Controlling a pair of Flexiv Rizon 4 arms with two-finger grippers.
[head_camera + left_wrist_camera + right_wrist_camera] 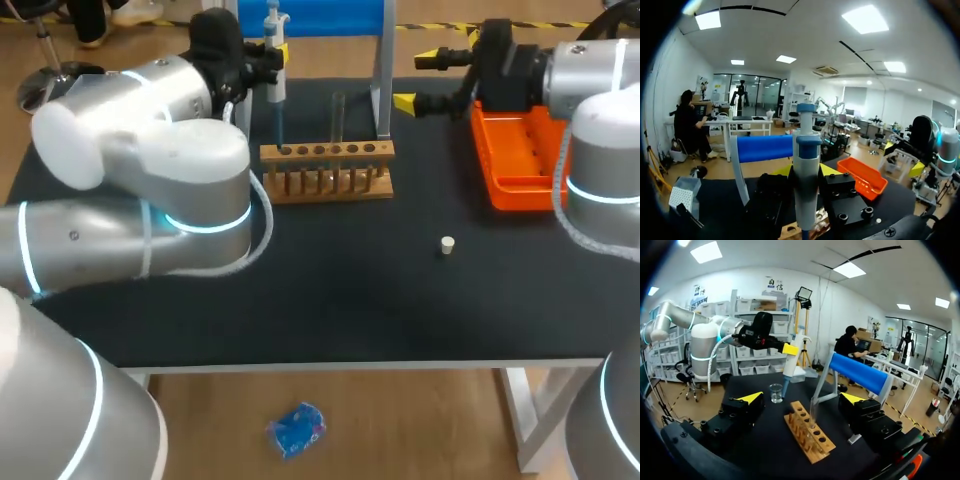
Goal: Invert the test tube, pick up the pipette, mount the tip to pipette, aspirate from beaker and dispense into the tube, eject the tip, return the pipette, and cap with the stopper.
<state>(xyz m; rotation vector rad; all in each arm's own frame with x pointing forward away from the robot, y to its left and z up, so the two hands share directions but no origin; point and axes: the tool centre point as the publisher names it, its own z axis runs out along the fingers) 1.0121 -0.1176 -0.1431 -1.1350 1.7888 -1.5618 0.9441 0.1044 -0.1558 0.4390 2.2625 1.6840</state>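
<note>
No lettering, label, number or sign can be read on the pipette, on the wooden rack, on the orange tray or on the table.

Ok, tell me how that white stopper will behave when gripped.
The stopper is tiny and stands free on the table, so probably light and easily nudged aside. Being round, it may roll if tipped over.
</note>
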